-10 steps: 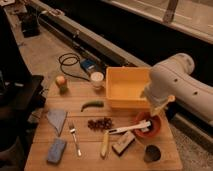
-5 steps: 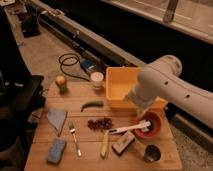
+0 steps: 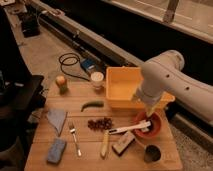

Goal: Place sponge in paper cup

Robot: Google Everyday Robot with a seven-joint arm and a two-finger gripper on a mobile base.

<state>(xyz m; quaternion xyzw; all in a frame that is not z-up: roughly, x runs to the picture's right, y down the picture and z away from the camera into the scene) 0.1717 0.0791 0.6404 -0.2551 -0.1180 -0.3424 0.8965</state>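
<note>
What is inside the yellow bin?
The visible floor of the yellow bin looks bare; the arm hides its right part. The gripper hangs above the red bowl.

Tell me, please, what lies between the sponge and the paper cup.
In the camera view, a fork and a green pod; the gripper hangs above the red bowl.

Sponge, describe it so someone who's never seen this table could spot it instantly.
On the wooden table, look at the near left corner, far from the end effector above the red bowl. The sponge is the thick light-blue block left of the fork, chunkier than the flat grey cloth behind it.
</note>
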